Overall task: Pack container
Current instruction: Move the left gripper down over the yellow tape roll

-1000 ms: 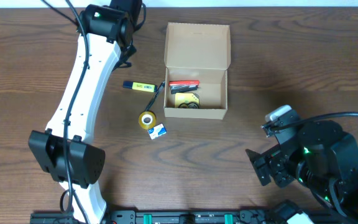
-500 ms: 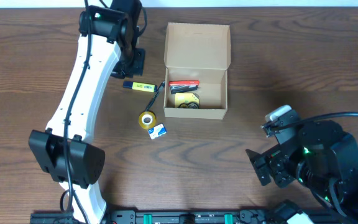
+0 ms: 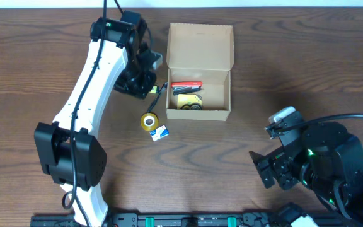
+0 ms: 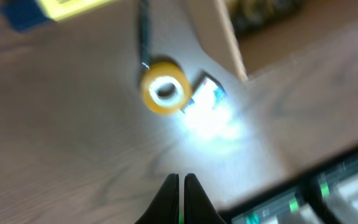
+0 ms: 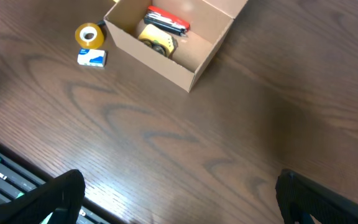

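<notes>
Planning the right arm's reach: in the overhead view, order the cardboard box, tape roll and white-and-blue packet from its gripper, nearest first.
From the right gripper:
1. Cardboard box, up-left.
2. White-and-blue packet, farther left.
3. Yellow tape roll, just beyond it.

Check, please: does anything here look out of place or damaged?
Nothing looks damaged or spilled. The cardboard box stands open; a yellow tape roll and a small blue-and-white packet lie outside it, beside one corner, not yet packed.
</notes>
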Motion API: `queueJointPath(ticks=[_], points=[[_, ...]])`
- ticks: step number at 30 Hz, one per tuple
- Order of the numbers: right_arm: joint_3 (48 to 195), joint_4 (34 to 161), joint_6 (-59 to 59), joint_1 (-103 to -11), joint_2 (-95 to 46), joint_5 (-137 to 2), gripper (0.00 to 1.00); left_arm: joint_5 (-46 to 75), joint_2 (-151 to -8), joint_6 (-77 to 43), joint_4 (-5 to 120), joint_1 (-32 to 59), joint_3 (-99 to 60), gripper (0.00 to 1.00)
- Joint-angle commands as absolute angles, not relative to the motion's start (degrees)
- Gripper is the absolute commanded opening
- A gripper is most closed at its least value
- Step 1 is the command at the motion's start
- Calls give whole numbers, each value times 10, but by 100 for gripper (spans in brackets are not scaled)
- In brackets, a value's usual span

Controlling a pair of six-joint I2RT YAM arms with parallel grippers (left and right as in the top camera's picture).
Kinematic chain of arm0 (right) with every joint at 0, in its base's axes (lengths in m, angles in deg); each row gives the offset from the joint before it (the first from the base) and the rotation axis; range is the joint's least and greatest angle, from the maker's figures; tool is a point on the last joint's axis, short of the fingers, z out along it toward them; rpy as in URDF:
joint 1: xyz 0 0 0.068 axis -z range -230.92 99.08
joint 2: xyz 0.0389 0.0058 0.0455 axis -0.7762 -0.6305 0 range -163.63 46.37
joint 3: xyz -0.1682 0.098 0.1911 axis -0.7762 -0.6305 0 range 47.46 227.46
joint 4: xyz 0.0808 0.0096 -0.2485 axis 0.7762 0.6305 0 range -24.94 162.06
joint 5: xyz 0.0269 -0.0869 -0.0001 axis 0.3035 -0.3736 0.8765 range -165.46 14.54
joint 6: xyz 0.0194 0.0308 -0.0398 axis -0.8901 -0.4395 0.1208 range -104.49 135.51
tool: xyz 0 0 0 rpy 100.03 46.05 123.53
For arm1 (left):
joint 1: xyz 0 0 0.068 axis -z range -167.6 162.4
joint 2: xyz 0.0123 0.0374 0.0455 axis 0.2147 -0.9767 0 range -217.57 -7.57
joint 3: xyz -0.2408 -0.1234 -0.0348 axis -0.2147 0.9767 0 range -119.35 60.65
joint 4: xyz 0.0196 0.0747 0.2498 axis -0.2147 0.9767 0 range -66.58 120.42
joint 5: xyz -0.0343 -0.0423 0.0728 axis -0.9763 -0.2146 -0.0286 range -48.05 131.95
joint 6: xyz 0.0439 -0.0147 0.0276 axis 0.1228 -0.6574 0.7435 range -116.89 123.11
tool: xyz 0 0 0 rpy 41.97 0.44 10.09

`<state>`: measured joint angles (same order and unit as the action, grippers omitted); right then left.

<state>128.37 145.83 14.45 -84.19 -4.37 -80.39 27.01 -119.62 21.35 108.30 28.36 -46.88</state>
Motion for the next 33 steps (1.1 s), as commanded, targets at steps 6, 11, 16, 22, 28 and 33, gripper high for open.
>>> queueJointPath(ticks=[6, 11, 16, 22, 28, 33], points=[[1283, 1459, 137, -832, -43, -810, 99, 107, -1088, 331, 1029, 249, -344, 6], [1283, 1459, 136, -832, -43, -810, 99, 201, -963, 257, 921, 253, -192, 6], [1283, 1459, 136, -832, -43, -810, 99, 314, -909, 200, 858, 282, -107, 6], [1283, 1459, 136, -832, -43, -810, 99, 333, -934, 167, 811, 293, -56, 10], [1283, 1459, 136, -832, -43, -810, 99, 330, -985, 152, 778, 293, -43, 42], [1283, 1459, 136, -832, -43, -810, 99, 326, -1016, 149, 751, 293, -43, 53]])
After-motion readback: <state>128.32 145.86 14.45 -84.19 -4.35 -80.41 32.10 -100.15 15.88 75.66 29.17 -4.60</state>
